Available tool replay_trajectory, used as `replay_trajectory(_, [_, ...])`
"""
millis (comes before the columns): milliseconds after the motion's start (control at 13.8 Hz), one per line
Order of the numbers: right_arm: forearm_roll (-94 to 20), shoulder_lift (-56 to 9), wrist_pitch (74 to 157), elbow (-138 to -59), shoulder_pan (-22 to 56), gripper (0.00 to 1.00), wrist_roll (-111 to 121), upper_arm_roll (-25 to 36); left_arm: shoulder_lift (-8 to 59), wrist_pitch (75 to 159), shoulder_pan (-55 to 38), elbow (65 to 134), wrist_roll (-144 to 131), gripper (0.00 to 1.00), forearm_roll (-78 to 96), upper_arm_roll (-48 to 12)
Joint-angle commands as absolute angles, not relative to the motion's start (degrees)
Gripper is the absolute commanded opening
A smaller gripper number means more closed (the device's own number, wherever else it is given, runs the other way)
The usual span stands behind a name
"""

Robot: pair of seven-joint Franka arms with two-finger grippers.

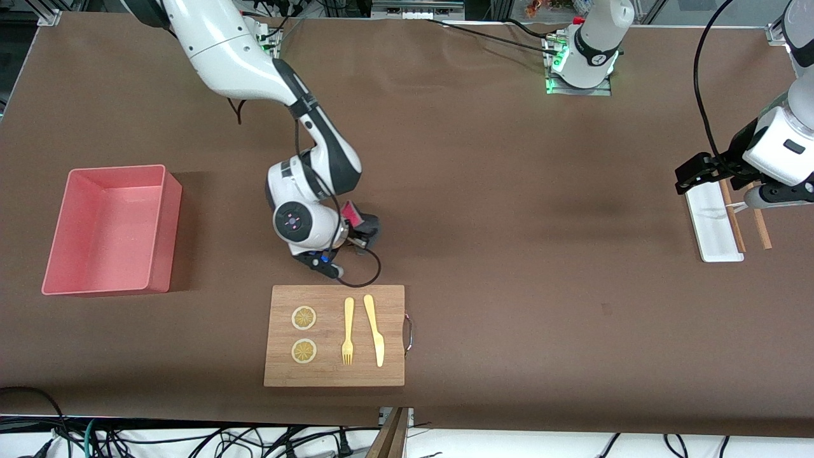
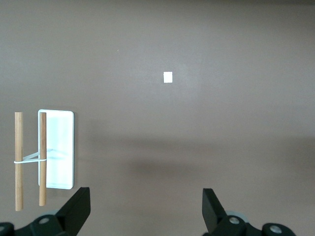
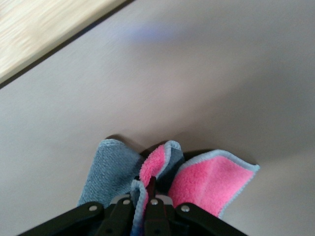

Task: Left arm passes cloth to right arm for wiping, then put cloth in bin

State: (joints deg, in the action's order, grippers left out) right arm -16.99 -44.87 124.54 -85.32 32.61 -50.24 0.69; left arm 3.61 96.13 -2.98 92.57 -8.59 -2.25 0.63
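Note:
My right gripper (image 1: 364,230) is shut on the cloth (image 1: 351,212), low over the brown table just beyond the wooden cutting board's edge toward the robots. In the right wrist view the cloth (image 3: 206,179) hangs bunched from the gripper (image 3: 147,196), grey on one face, pink on the other, with pale edging. The pink bin (image 1: 111,229) stands empty toward the right arm's end of the table. My left gripper (image 1: 715,175) is open and empty, up over the white tray at the left arm's end; in the left wrist view its fingers (image 2: 76,209) stand wide apart.
The wooden cutting board (image 1: 335,335) holds two lemon slices (image 1: 304,318), a yellow fork (image 1: 348,331) and a yellow knife (image 1: 374,329). A flat white tray (image 1: 713,221) with two wooden sticks (image 1: 731,216) lies under the left gripper. A small white square (image 2: 168,77) lies on the table.

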Motion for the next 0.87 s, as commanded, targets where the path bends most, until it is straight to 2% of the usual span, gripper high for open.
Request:
replay_trajectory(0, [-17.75,-45.18,128.31,-84.82,36.11,0.0,-56.49,0.27,4.83,95.36,-3.6,90.62,-8.88,1.0,-2.46,0.88])
replay_trajectory(217, [-17.49,-45.52,129.9,-83.76,36.83,0.0,-60.73,-1.49,5.27,95.45,-3.95,90.62,-8.35,1.0,-2.64,0.79])
replay_trajectory(507, [-15.73,-45.79,128.59,-85.95,34.73,0.0,-53.9,-0.53,6.06,95.36,-4.13,90.53,-8.61,1.0,-3.25,0.53])
replay_trajectory(797, [-15.38,-44.91,117.37,-86.04,29.37,0.0,-41.43,3.32,5.89,95.36,-3.69,90.09,-8.35,1.0,-2.37,0.62])
